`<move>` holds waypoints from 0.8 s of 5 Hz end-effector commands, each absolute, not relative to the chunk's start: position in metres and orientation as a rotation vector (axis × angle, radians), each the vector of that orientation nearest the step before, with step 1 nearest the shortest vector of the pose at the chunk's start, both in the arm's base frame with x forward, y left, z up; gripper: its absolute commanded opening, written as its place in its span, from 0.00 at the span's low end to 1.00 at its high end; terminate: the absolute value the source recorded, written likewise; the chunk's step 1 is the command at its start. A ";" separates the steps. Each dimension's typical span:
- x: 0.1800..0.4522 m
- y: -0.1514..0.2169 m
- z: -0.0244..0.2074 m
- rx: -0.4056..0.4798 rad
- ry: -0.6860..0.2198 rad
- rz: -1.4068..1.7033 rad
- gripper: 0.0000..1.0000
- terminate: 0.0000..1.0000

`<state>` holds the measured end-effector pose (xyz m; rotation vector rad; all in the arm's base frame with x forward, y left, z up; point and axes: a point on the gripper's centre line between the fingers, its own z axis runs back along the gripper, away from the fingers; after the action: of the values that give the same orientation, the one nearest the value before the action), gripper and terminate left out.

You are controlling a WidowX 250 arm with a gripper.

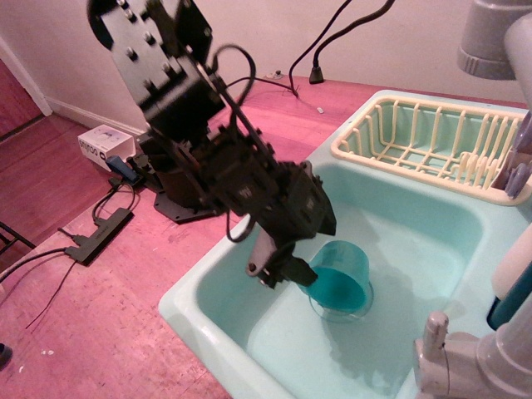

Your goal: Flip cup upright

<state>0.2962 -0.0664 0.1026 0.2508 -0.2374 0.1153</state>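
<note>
The teal cup [342, 278] is in the pale mint sink basin [416, 241], near its front middle. It is tilted, with its open mouth facing down and towards the camera, above the round drain. My black gripper [288, 274] reaches down into the basin from the left, with its fingers closed on the cup's left rim. The cup's handle is hidden.
A cream dish rack [432, 141] sits on the sink's far right. A grey faucet [490, 33] and tap handle [436, 349] stand at the right edge. The sink's front rim [208, 332] is below my arm. Cables and a power strip [100, 233] lie on the pink tabletop.
</note>
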 end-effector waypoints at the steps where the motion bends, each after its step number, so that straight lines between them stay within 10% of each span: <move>1: 0.319 -0.073 0.094 0.214 -0.244 0.138 1.00 0.00; 4: 0.321 -0.074 0.105 0.204 -0.268 0.200 1.00 0.00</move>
<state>0.3153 -0.0700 0.0963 0.2541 -0.2094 0.2261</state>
